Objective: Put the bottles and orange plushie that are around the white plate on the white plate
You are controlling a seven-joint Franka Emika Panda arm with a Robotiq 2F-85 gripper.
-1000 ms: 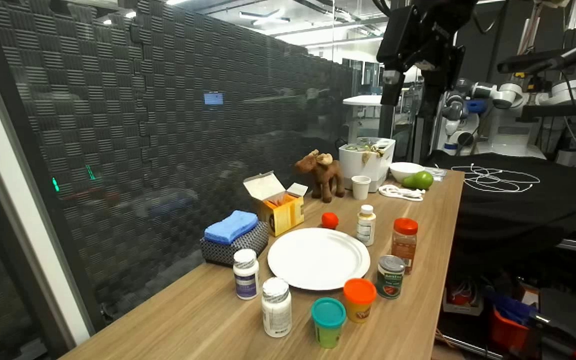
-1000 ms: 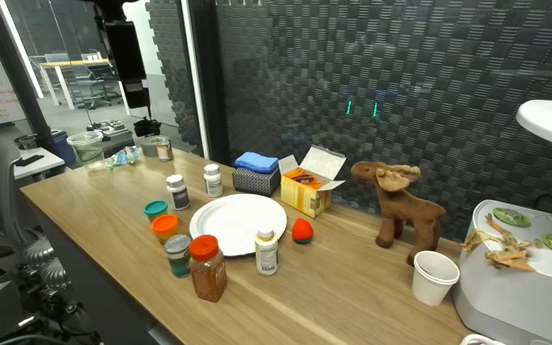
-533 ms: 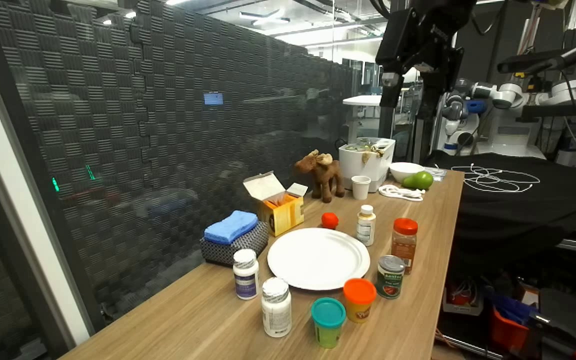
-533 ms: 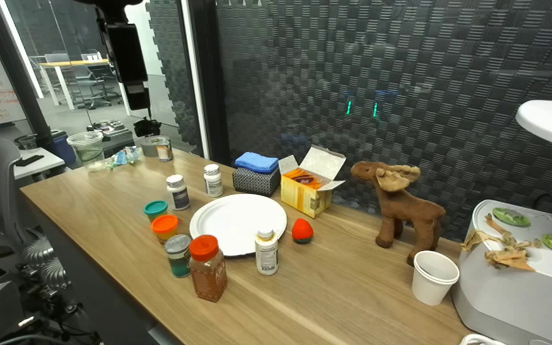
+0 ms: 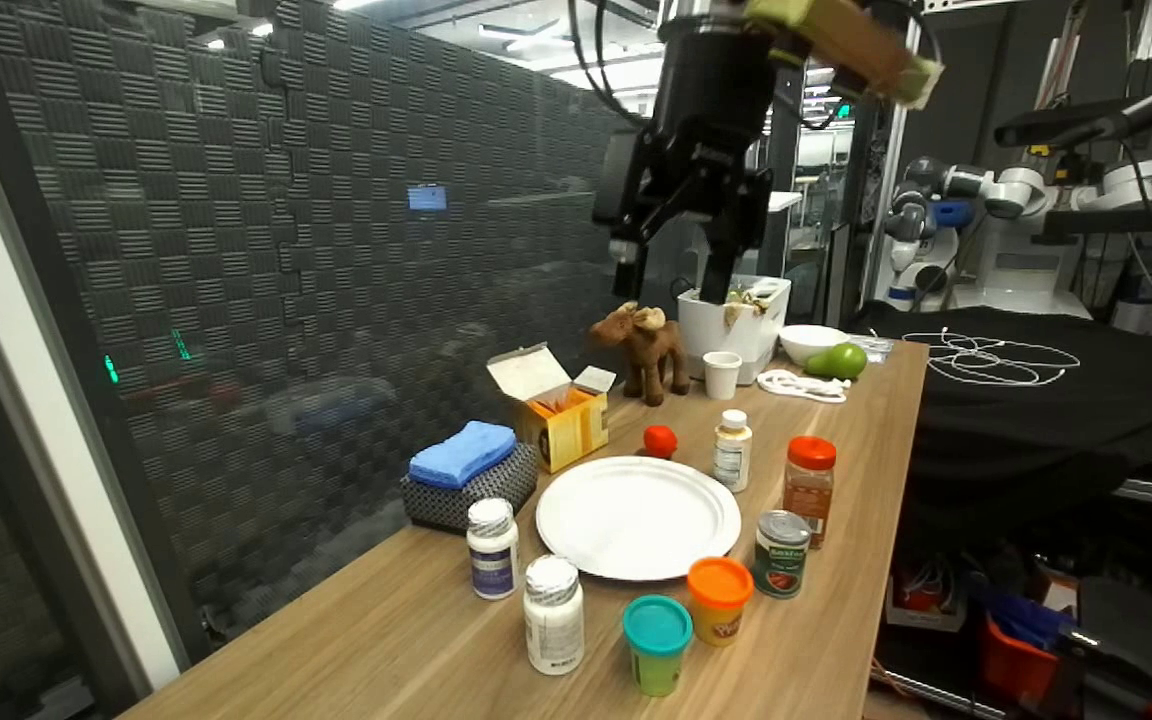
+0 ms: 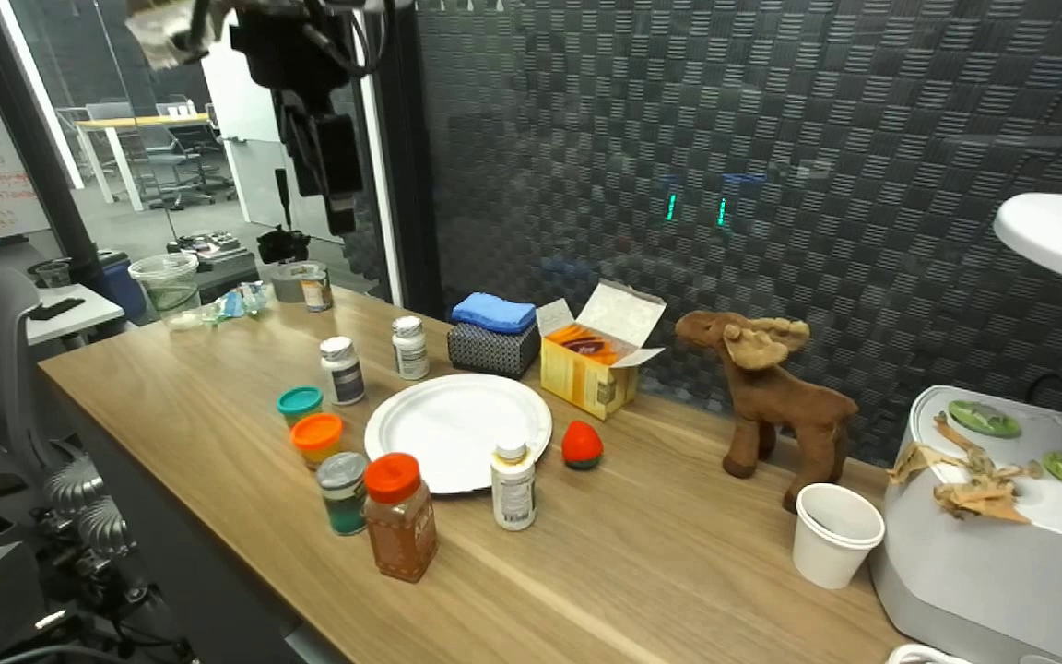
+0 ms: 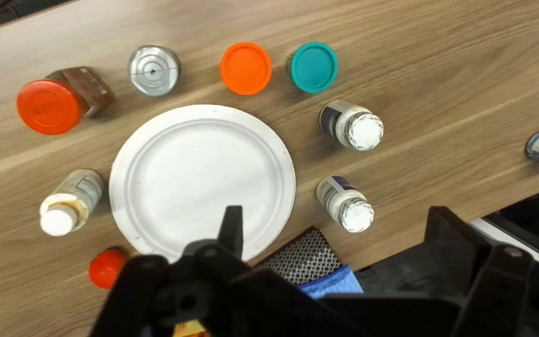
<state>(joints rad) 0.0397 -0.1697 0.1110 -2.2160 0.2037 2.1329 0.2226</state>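
Note:
The white plate [image 5: 638,518] lies bare on the table. Around it stand two white bottles [image 5: 554,615] [image 5: 493,550], a teal-lidded tub [image 5: 657,645], an orange-lidded tub [image 5: 720,600], a grey-lidded can [image 5: 781,555], a red-capped jar [image 5: 809,490] and a white-capped bottle [image 5: 732,455]. The orange plushie [image 5: 660,441] sits by the plate's rim; it also shows in an exterior view [image 6: 582,444]. My gripper [image 5: 671,288] is open and empty, high above the table. In the wrist view, my gripper's [image 7: 337,215] fingers stand wide apart, one over the plate, with a white bottle [image 7: 344,203] in view between them.
A yellow carton [image 5: 566,425] and a grey woven box [image 5: 471,495] with a blue cloth [image 5: 463,453] stand along the dark wall. A brown plush moose [image 6: 771,406], paper cups [image 6: 835,535] and a white appliance [image 6: 1001,535] stand at one end.
My gripper has come down and swung towards the space above the plate, leftward in one exterior picture and rightward in another. It stays open. The table things have not moved.

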